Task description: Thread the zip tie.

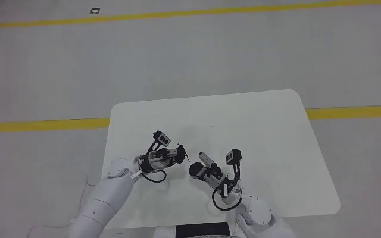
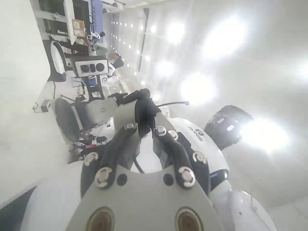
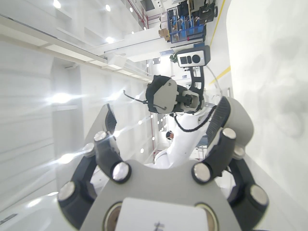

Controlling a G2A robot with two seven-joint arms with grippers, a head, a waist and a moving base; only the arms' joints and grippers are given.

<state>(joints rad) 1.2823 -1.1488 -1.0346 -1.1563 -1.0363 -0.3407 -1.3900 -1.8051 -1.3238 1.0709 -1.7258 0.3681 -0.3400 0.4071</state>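
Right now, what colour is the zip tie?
The thin zip tie is black, clearest in right wrist view.

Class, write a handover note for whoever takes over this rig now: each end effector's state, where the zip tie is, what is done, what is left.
Left end effector: shut on the zip tie, above the table, one thin end sticking out free.
Right end effector: open, empty, facing the left one.
Done: tie grasped.
Left: thread it; no closed loop visible.
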